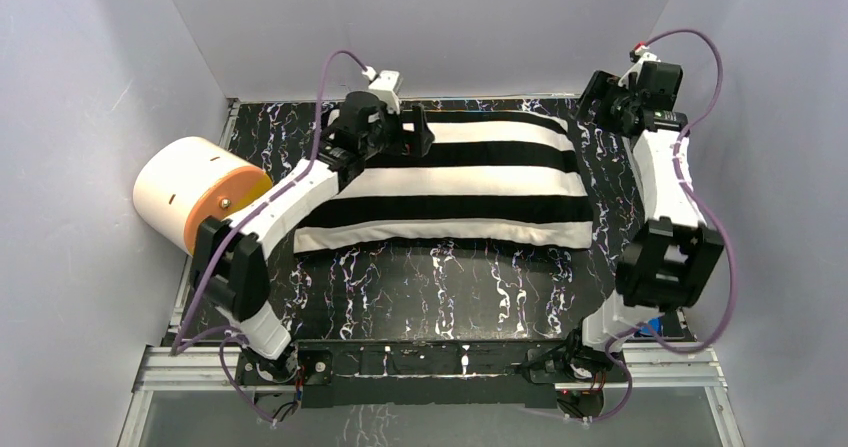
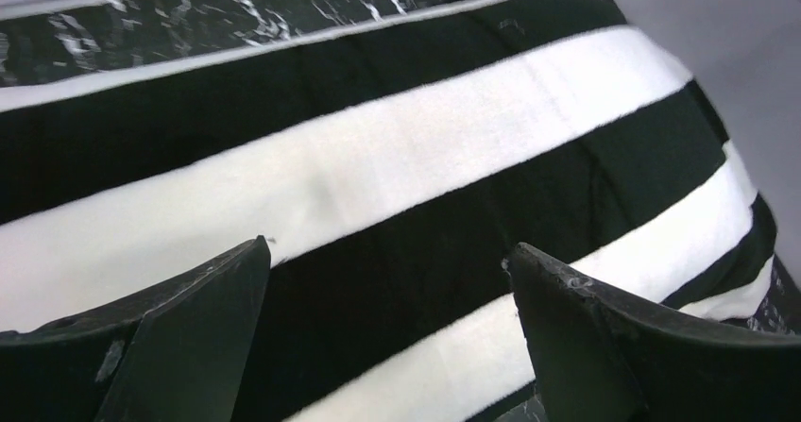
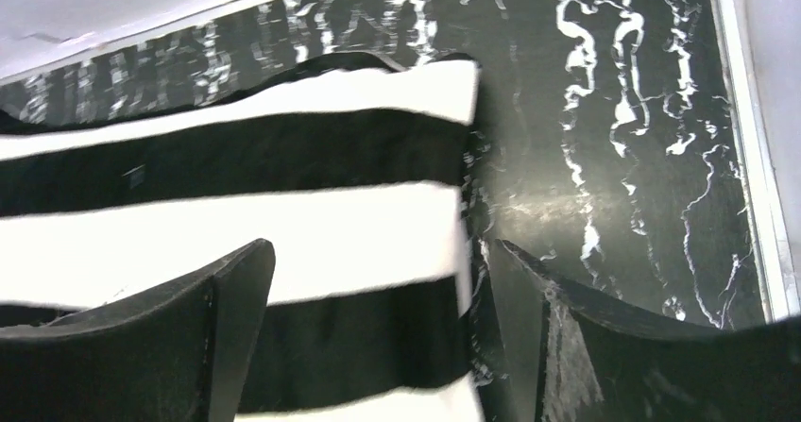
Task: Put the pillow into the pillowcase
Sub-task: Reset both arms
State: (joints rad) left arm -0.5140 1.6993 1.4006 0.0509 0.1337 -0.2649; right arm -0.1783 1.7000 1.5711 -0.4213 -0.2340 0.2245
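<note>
Across the far half of the table lies the pillowcase, its black and white stripes running left to right. It looks plump and rounded from end to end, not slack. No plain white cushion shows anywhere apart from it, so I judge the pillow to be inside already. The near long edge and the right end look filled out to the corners, and the right wrist view shows that end sitting square on the table with nothing white poking out.

The left end is the part I cannot check: the left arm crosses it in the top view, so the frames do not show whether the mouth of the sleeve is there or whether any of the pillow sticks out.

The left tool hangs high above the far left part of the striped fabric. Its jaws are wide apart, with only cloth below and nothing clamped. The right tool is over the far right corner, half above the fabric and half above bare table. Its jaws are also spread and hold nothing.

To my eye the main job is done. What may be left is tidying the open end, if it needs it, and drawing both arms clear. A cream cylinder with an orange face sits well off to the left, untouched by either arm.
</note>
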